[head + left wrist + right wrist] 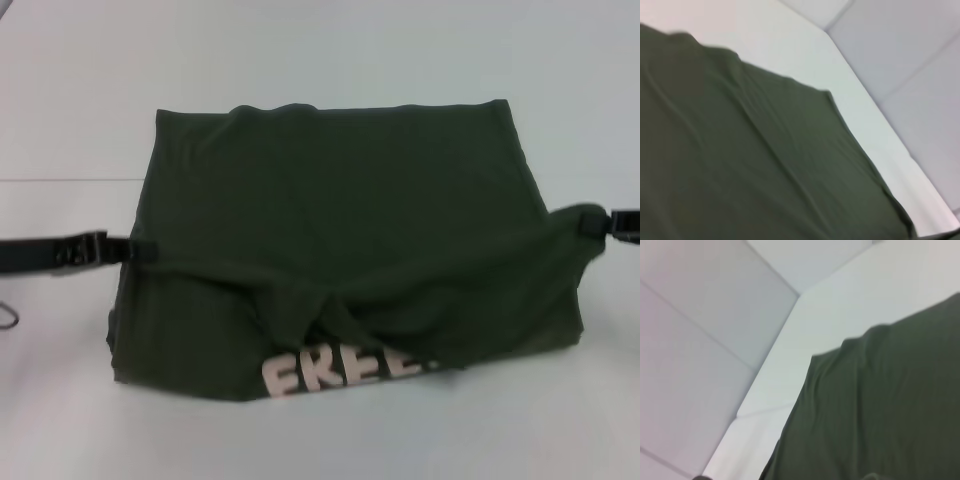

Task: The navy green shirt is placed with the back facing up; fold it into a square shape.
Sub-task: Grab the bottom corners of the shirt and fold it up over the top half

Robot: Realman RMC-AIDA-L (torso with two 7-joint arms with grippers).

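The dark olive-green cotton T-shirt (340,250) lies partly folded on the white table (80,80). Left gripper (140,250) and right gripper (598,222) each pinch its side edges.

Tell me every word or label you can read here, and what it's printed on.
"FREE": cream letters, seen right way up, on the navy green shirt, along its near edge; the last letter is partly tucked under a fold.
Nothing else readable in any view.
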